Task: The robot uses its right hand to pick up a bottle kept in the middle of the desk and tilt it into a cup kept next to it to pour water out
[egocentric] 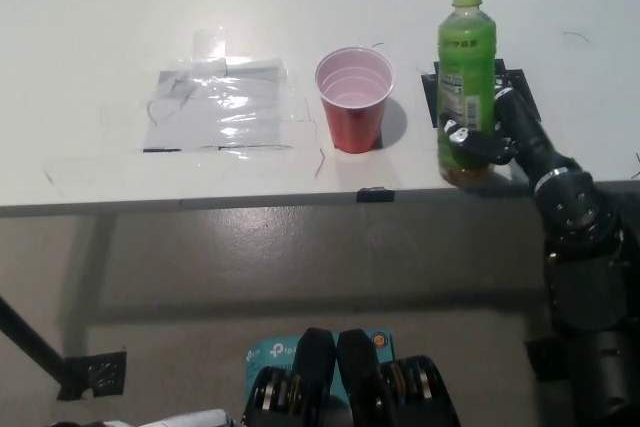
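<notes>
Green bottle (466, 82) stands upright near the front edge of the white counter (90, 37), its base in front of a black tape patch (515, 82). Green cap on top, label facing the camera.

Black right hand (487, 135) reaches in from the lower right; its fingers (462, 134) are wrapped around the bottle's lower part, grasping it (how firmly the far side is gripped cannot be seen).

Red cup (354, 99) stands upright just left of the bottle, apart from it, mouth open, pale inside.

Further left, a clear plastic sheet (222, 102) is taped flat on the counter.

White left hand (185, 419) shows only as a sliver at the bottom edge, below the counter; whether its fingers are spread or clenched cannot be told.
</notes>
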{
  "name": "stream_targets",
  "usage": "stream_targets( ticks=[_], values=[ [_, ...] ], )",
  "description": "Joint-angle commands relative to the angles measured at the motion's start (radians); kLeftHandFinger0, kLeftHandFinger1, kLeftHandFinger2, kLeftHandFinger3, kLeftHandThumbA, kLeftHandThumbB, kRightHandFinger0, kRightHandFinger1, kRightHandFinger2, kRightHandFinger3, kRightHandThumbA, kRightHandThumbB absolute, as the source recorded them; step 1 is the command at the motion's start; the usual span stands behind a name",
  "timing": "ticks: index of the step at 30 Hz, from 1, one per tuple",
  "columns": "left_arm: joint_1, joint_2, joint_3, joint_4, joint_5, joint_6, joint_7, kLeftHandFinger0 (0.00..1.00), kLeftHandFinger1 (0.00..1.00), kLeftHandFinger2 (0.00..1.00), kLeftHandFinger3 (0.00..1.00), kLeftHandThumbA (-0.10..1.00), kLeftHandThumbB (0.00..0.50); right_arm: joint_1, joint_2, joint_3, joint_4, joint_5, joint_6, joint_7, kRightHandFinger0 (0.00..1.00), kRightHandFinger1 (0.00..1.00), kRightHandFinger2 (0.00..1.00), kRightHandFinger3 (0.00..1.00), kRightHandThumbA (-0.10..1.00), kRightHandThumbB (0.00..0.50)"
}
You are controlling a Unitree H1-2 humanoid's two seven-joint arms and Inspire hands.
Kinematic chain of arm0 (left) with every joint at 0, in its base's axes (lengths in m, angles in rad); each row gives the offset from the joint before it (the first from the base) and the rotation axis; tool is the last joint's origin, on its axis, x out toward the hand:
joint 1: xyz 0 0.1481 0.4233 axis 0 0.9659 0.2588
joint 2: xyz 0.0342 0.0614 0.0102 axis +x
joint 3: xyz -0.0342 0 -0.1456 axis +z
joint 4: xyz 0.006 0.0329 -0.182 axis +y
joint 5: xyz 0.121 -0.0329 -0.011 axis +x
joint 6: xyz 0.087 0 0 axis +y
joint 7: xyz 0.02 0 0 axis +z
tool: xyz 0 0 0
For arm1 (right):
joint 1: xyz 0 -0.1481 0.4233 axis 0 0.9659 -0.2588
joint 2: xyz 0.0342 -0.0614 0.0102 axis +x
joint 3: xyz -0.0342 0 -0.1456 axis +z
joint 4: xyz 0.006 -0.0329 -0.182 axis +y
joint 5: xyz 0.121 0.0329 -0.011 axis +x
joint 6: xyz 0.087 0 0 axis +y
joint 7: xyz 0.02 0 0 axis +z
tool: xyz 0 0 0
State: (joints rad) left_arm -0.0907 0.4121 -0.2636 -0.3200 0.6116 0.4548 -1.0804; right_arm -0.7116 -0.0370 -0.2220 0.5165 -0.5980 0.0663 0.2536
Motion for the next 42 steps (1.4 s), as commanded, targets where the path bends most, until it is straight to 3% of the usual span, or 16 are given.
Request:
stream_targets(
  ticks=[1,10,11,15,17,20,25,28,33,34,36,37,39,40,41,42],
  values=[
    [-0.007,-0.001,-0.002,-0.028,-0.003,0.015,0.010,1.00,1.00,1.00,1.00,1.00,0.479,-0.036,0.005,0.041,-0.005,0.031,-0.425,-0.410,0.00,0.00,0.00,0.42,-0.10,0.000],
    [-0.008,0.000,-0.010,-0.029,0.000,0.015,0.012,1.00,1.00,1.00,1.00,1.00,0.495,-0.042,-0.063,0.172,0.042,-0.188,-0.495,-0.715,0.01,0.12,0.00,0.40,-0.10,0.014],
    [-0.009,0.000,-0.008,-0.026,-0.008,0.015,0.010,1.00,1.00,1.00,1.00,1.00,0.500,-0.050,-0.080,0.199,0.057,-0.223,-0.511,-0.761,0.00,0.07,0.00,0.41,-0.10,0.063],
    [-0.012,-0.001,-0.004,-0.018,-0.027,0.015,0.026,1.00,1.00,1.00,1.00,1.00,0.497,-0.064,-0.098,0.238,0.091,-0.257,-0.523,-0.843,0.00,0.10,0.00,0.41,-0.10,0.087],
    [-0.011,-0.001,-0.003,-0.023,-0.022,0.015,0.022,1.00,1.00,1.00,1.00,1.00,0.484,-0.068,-0.101,0.250,0.114,-0.266,-0.534,-0.890,0.00,0.09,0.01,0.41,-0.10,0.084],
    [-0.011,-0.006,-0.003,-0.024,-0.006,0.015,0.018,1.00,1.00,1.00,1.00,1.00,0.489,-0.061,-0.092,0.258,0.143,-0.271,-0.528,-0.958,0.04,0.18,0.10,0.42,-0.10,0.007],
    [-0.008,-0.007,-0.004,-0.023,-0.006,0.015,0.023,1.00,1.00,1.00,1.00,1.00,0.486,-0.050,-0.044,0.227,0.199,-0.213,-0.503,-1.015,0.06,0.19,0.13,0.48,0.03,0.000],
    [-0.009,-0.007,-0.001,-0.025,-0.005,0.015,0.016,1.00,1.00,1.00,1.00,1.00,0.500,-0.045,-0.030,0.217,0.218,-0.187,-0.496,-1.017,0.07,0.20,0.15,0.53,-0.01,0.000],
    [-0.004,-0.003,-0.012,-0.032,-0.005,0.015,0.034,1.00,1.00,1.00,1.00,1.00,0.470,-0.034,-0.001,0.196,0.285,-0.113,-0.514,-0.996,0.21,0.33,0.24,0.73,0.01,0.000],
    [-0.004,-0.002,-0.013,-0.030,-0.008,0.015,0.037,1.00,1.00,1.00,1.00,1.00,0.469,-0.032,0.006,0.190,0.301,-0.099,-0.517,-1.000,0.30,0.36,0.27,0.81,0.19,0.000],
    [-0.003,-0.003,-0.014,-0.033,0.000,0.015,0.035,1.00,1.00,1.00,1.00,1.00,0.493,-0.030,0.013,0.184,0.324,-0.076,-0.520,-0.990,0.43,0.46,0.38,1.00,0.37,0.000],
    [-0.003,-0.004,-0.014,-0.035,0.008,0.015,0.032,1.00,1.00,1.00,1.00,1.00,0.500,-0.030,0.017,0.180,0.336,-0.066,-0.524,-0.992,0.47,0.46,0.41,1.00,0.39,0.000],
    [0.000,-0.010,-0.005,-0.038,0.011,0.015,0.025,1.00,1.00,1.00,1.00,1.00,0.500,-0.032,0.020,0.176,0.353,-0.045,-0.523,-0.972,0.79,0.79,0.69,1.00,0.55,0.000],
    [0.000,-0.010,-0.006,-0.038,0.011,0.015,0.027,1.00,1.00,1.00,1.00,1.00,0.500,-0.031,0.022,0.177,0.358,-0.035,-0.505,-0.950,0.89,0.91,0.84,1.00,0.65,0.000],
    [0.001,-0.014,-0.002,-0.037,0.012,0.015,0.024,1.00,1.00,1.00,1.00,1.00,0.500,-0.033,0.022,0.181,0.367,-0.039,-0.488,-0.950,0.99,1.00,1.00,1.00,0.73,0.003],
    [0.001,-0.013,-0.003,-0.035,0.013,0.015,0.025,1.00,1.00,1.00,1.00,1.00,0.500,-0.035,0.024,0.181,0.377,-0.035,-0.484,-0.954,1.00,1.00,1.00,1.00,0.77,0.000]
  ],
)
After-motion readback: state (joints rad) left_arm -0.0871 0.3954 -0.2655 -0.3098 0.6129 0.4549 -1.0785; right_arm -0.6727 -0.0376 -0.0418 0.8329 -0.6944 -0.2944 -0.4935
